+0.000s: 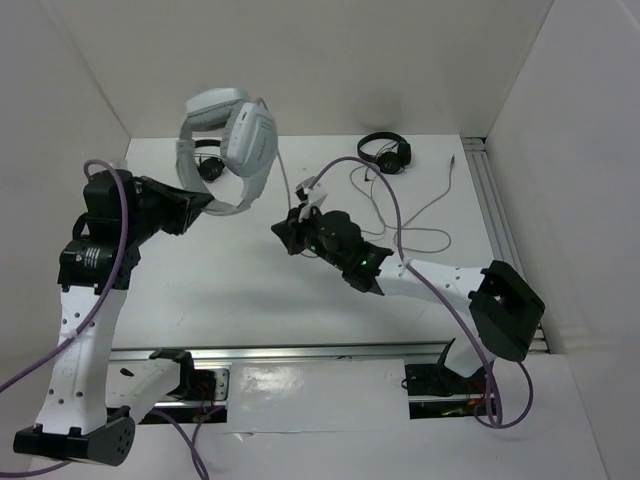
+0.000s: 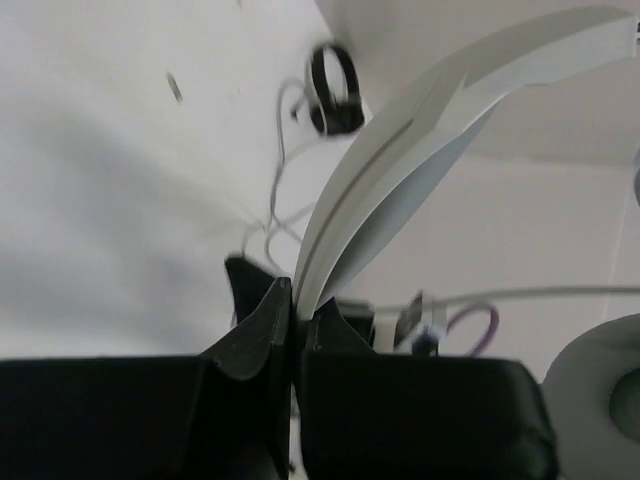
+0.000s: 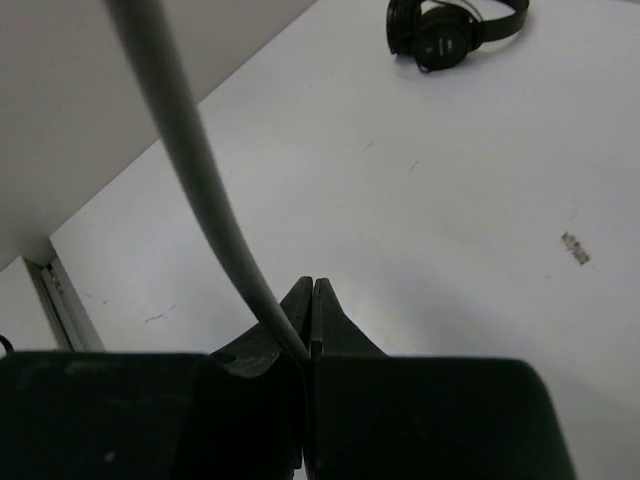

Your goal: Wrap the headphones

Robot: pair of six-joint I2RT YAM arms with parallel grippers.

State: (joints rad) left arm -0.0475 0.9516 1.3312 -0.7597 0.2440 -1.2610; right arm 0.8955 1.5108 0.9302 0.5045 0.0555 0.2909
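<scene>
Headphones (image 1: 245, 140) hang in the air above the surface (image 1: 250, 290), at the far left. The left end effector (image 1: 205, 203) is clamped on the white headband (image 2: 400, 150), with its arm raised. The thin grey cable (image 3: 190, 140) runs down and right from the earcup into the right end effector (image 1: 290, 232), which is pinched together on it. The right arm reaches low and leftward and is the one nearer to the cable, so I judge that it does the winding.
</scene>
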